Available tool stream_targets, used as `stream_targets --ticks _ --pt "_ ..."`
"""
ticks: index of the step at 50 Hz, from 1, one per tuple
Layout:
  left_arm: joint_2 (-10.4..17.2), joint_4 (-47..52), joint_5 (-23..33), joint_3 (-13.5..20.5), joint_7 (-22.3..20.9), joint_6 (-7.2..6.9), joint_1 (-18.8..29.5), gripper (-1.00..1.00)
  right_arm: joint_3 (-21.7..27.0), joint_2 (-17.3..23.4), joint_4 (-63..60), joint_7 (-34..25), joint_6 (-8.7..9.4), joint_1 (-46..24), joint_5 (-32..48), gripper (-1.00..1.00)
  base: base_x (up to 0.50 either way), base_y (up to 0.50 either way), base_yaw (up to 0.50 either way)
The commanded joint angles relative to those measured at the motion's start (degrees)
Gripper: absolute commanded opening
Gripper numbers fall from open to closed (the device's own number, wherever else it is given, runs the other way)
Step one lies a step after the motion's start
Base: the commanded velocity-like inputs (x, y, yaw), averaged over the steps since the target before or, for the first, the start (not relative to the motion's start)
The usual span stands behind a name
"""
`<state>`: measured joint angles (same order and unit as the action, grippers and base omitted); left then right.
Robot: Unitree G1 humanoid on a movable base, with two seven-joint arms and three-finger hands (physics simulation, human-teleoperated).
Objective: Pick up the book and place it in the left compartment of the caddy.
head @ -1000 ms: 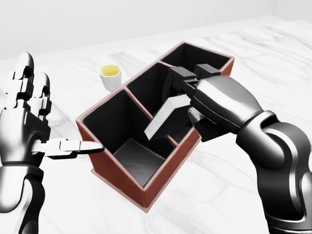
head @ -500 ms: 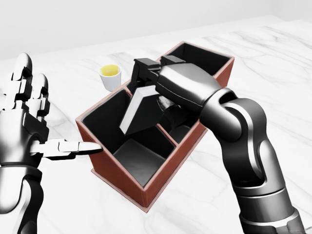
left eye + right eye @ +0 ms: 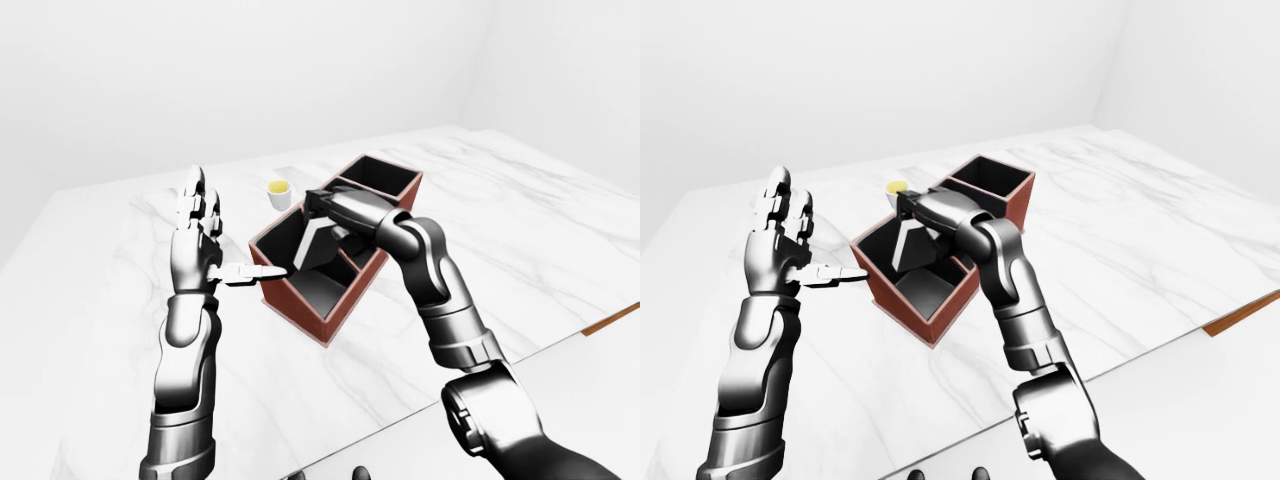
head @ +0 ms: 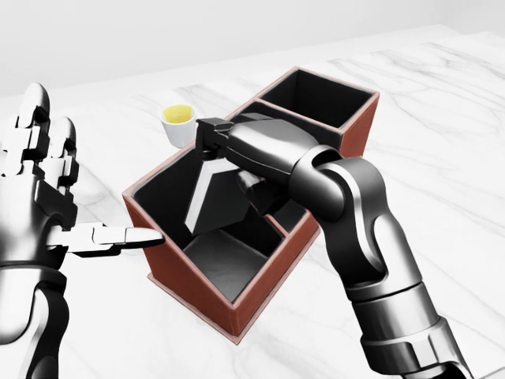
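Holding the book (image 4: 211, 196) in a closed right hand (image 4: 229, 146), you have it tilted, lower end inside the left compartment of the caddy (image 4: 260, 294), mid-counter. Release remains, in my judgement. Your left hand (image 4: 47, 197) is open-fingered, thumb clear of the caddy's left wall.

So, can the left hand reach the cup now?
Probably yes: the left hand is open and empty, and the cup stands apart outside the caddy, with bare table between them.
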<state>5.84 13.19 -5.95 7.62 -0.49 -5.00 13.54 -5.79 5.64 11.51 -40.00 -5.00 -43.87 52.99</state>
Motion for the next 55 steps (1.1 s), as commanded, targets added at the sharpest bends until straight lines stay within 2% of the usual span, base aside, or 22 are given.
stream_targets --ticks 1,8,24,41,51,55 --pt "0.08 -0.01 -0.14 0.14 -0.01 0.0 0.01 1.0 -0.03 -1.58 7.68 0.0 0.0 -4.29 3.12 -1.0 0.0 0.0 0.0" --pt "0.11 -0.33 -0.21 0.11 -0.05 0.0 0.13 1.0 -0.5 -2.11 14.23 0.0 0.0 -7.19 6.39 -1.0 0.0 0.0 0.0" --pt "0.02 -0.32 -0.14 -0.02 -0.1 0.0 -0.07 1.0 -1.01 -3.65 17.18 0.0 0.0 -7.24 8.0 -1.0 0.0 0.0 0.0" --pt "-0.15 -0.24 -0.07 -0.13 -0.08 0.0 -0.28 1.0 -1.7 -4.43 17.36 1.09 0.0 -6.61 9.7 -1.0 0.0 0.0 0.0" --pt "-0.16 -0.16 -0.11 -0.14 -0.08 0.0 -0.29 1.0 -1.85 -4.24 12.05 0.46 0.0 -2.68 10.38 -1.0 0.0 0.0 0.0" --pt "-0.19 -0.26 -0.09 -0.19 -0.09 0.0 -0.28 1.0 -2.17 -4.5 12.39 1.9 0.0 -2.44 11.36 -1.0 0.0 0.0 0.0"
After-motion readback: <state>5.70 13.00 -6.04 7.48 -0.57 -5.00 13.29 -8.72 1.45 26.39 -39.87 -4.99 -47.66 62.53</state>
